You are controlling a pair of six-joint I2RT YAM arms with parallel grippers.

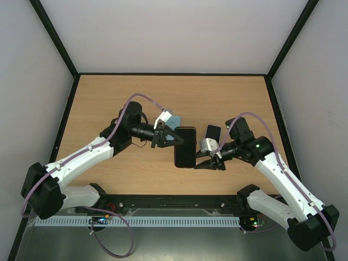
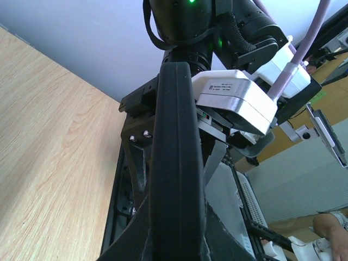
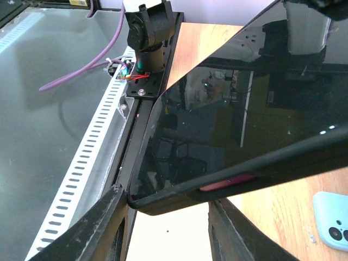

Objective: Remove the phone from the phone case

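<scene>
The phone in its black case [image 1: 185,147] is held off the table between the arms. My left gripper [image 1: 176,140] is shut on its left long edge. In the left wrist view the case's black edge [image 2: 174,163] runs up between the left gripper's [image 2: 176,234] fingers. My right gripper [image 1: 200,161] is open at the phone's near right corner. In the right wrist view the dark screen [image 3: 234,125] and a reddish side button [image 3: 225,182] show above the right gripper [image 3: 166,198]. Its left finger [image 3: 103,223] touches the case's corner; the right finger [image 3: 239,234] stands apart.
A light blue phone-shaped item [image 1: 173,118] with camera lenses lies on the table behind the left wrist, and shows in the right wrist view [image 3: 330,228]. A small black object [image 1: 213,132] lies right of the phone. The black mounting rail [image 1: 174,204] runs along the near edge.
</scene>
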